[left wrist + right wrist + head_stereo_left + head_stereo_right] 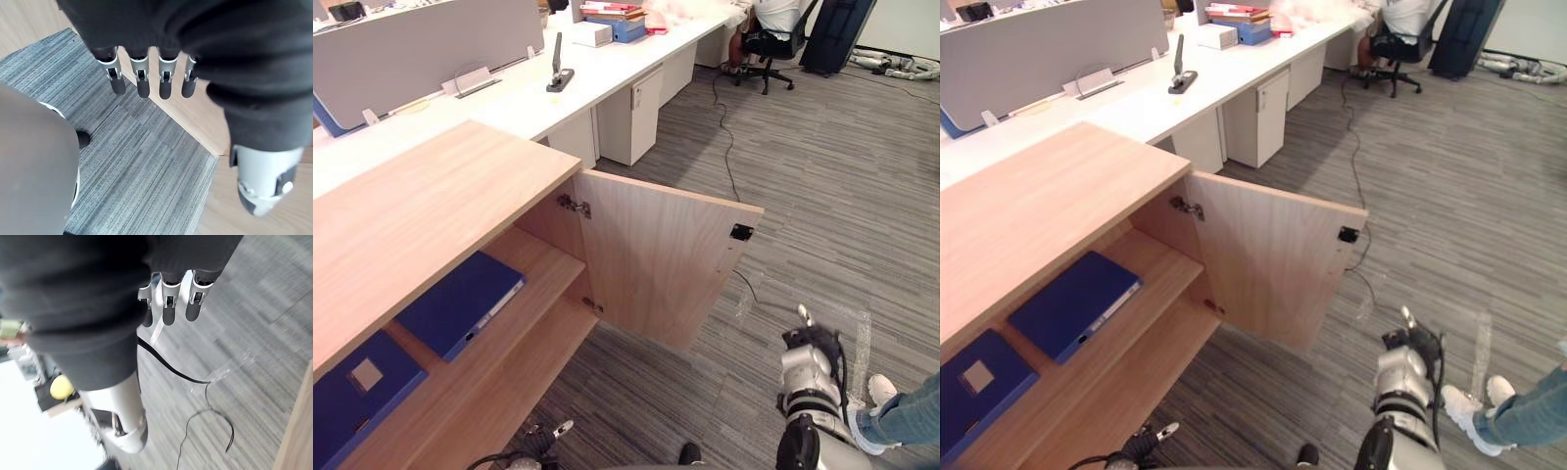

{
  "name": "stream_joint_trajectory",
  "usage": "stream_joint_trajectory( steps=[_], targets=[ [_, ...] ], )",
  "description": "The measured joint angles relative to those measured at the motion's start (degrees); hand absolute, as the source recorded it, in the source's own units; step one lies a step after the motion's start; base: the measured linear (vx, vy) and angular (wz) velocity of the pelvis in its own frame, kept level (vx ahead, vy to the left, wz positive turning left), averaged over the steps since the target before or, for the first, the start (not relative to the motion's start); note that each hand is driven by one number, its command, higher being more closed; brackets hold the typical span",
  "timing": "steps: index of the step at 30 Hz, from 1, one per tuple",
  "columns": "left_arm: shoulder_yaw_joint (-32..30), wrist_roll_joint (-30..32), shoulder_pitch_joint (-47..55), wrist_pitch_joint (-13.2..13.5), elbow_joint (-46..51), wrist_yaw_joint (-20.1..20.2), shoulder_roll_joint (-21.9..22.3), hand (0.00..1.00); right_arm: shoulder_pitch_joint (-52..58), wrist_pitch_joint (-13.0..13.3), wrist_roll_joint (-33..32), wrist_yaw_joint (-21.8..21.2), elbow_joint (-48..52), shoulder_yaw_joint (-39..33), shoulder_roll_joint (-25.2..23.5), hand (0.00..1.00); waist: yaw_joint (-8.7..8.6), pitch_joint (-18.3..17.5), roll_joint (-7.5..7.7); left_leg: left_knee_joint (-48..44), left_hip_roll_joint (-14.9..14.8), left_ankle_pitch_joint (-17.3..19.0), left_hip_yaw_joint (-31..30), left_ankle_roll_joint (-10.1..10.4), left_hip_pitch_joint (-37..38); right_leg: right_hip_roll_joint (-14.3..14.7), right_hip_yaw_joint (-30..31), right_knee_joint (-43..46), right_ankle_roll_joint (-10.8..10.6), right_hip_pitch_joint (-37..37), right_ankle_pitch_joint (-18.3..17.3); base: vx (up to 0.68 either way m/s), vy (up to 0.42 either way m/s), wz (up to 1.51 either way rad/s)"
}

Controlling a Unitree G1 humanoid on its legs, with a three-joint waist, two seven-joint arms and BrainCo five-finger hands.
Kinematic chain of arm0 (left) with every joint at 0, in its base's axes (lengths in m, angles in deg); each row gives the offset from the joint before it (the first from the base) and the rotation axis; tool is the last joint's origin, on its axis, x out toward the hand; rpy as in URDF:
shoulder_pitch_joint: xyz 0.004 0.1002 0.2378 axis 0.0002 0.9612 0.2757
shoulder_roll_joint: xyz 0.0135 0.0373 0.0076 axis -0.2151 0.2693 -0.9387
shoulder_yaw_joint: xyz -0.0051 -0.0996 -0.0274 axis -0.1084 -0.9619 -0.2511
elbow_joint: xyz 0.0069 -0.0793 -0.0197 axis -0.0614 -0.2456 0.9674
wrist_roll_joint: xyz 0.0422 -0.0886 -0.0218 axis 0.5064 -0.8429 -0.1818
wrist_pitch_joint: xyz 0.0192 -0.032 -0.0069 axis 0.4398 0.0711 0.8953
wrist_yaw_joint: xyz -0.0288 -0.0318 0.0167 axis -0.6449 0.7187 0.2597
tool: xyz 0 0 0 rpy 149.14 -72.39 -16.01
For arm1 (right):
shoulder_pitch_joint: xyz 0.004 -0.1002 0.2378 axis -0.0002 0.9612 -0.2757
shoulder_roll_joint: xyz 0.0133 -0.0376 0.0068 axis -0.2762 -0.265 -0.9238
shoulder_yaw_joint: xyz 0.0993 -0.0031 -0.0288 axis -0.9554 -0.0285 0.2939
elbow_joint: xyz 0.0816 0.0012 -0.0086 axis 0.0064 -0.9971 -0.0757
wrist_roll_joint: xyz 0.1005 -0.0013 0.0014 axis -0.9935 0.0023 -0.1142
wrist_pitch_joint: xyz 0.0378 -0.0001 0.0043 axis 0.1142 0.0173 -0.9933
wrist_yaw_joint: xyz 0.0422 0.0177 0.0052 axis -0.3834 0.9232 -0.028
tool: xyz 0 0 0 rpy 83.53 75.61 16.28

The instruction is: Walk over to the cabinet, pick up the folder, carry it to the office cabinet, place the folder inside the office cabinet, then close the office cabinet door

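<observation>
Left hand (141, 76) is hanging low over grey striped carpet (822, 196), fingers straight, holding nothing. Right hand (811, 345) is moving, held out forward, empty. Dark blue flat folder (460, 304) is lying on the upper shelf of the light wooden office cabinet (431, 196), whose door (656, 259) is standing open.

Matt wood cabinet (431, 196); smooth blue folder (460, 304); ribbed carpet (842, 186).

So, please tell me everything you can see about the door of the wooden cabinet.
The cabinet door is a flat panel of light wood-look board. It stands upright and is swung wide open, with its inner face toward the head camera. An upper hinge and a lower hinge, both metal, join it to the cabinet. A small black catch sits near the top of its free edge. Its lower edge hangs just above the grey carpet. Apart from the hinges, nothing touches it.
</observation>
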State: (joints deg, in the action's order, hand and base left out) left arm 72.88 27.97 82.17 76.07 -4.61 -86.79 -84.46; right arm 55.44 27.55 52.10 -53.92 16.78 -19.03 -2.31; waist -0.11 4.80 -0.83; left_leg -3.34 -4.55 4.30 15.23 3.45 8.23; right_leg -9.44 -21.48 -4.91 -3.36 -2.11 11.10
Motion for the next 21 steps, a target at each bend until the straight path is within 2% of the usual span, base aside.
stream_joint_trajectory(
  steps=[2, 3, 5, 6, 9, 12, 17, 21],
  targets=[
    [-1.44, 0.02, -0.17, 0.01, -0.43, -0.34, 0.45, 0.00, 1.68, 0.91, -4.06, 1.23, -2.66, -2.41, -2.37, 0.00, 0.00, 0.03, -0.02, 0.06, 0.03, 0.00, -0.02, 0.00, 0.11, -0.04, -0.01, -0.21, -0.09, -0.09, -0.09, 0.00, 0.000, 0.00],
    [-2.41, 0.11, -0.69, -0.05, -1.25, -0.43, 0.51, 0.00, 3.40, 2.00, -9.32, 1.41, -5.60, -3.32, -4.89, 0.00, -0.01, 0.07, -0.04, 0.16, 0.02, 0.01, -0.03, 0.01, 0.40, -0.04, -0.02, -0.27, -0.22, -0.31, -0.23, 0.00, 0.000, 0.00],
    [-2.78, 0.50, -1.03, -0.29, -1.72, -0.55, 0.59, 0.00, 4.10, 2.39, -11.95, 1.41, -7.51, -4.09, -6.64, 0.00, -0.03, 0.19, -0.09, 0.28, 0.00, 0.01, -0.03, 0.02, 0.78, -0.02, -0.02, -0.28, -0.32, -0.66, -0.33, 0.00, 0.000, 0.00],
    [-3.39, 0.73, -1.48, -0.66, -2.47, -0.80, 0.70, 0.00, 4.76, 3.23, -15.74, 1.42, -9.57, -4.60, -8.84, 0.00, -0.09, 0.20, -0.16, 0.47, -0.02, 0.05, -0.10, 0.07, 0.96, -0.03, -0.08, -0.29, -0.49, -0.93, -0.48, 0.00, 0.000, 0.00],
    [-4.41, 0.76, -1.79, -0.91, -2.95, -0.91, 0.86, 0.00, 4.91, 3.96, -21.84, 1.08, -12.68, -3.50, -12.12, 0.00, -0.12, 0.29, -0.19, 0.74, -0.01, 0.05, -0.13, 0.08, 1.00, -0.03, -0.11, -0.30, -0.54, -0.89, -0.62, 0.00, 0.000, 0.00],
    [-5.01, 0.74, -1.88, -1.17, -2.98, -1.09, 0.99, 0.00, 4.85, 4.04, -24.25, -0.25, -13.74, 1.28, -12.65, 0.00, -0.01, 0.28, -0.20, 0.87, 0.01, 0.04, -0.13, 0.07, 1.10, 0.00, -0.13, -0.28, -0.74, -0.88, -0.59, 0.01, 0.006, 0.00],
    [-5.94, 0.74, -1.96, -1.17, -3.13, -0.95, 1.05, 0.00, 4.39, 3.81, -26.81, -6.41, -13.83, 11.62, -11.44, 0.00, 0.20, 0.32, -0.13, 1.14, -0.09, 0.04, -0.13, 0.07, 1.22, 0.22, -0.12, -0.27, -0.79, -0.88, -0.66, 0.01, 0.007, 0.00],
    [-5.96, 0.75, -2.08, -1.10, -3.32, -0.07, 1.00, 0.00, 3.70, 2.42, -27.28, -10.98, -13.48, 22.73, -10.59, 0.00, 0.50, 0.40, -0.01, 1.12, -0.14, 0.05, -0.16, 0.07, 1.22, 0.29, -0.11, -0.29, -0.74, -0.91, -0.69, 0.00, 0.000, 0.00]
  ],
)
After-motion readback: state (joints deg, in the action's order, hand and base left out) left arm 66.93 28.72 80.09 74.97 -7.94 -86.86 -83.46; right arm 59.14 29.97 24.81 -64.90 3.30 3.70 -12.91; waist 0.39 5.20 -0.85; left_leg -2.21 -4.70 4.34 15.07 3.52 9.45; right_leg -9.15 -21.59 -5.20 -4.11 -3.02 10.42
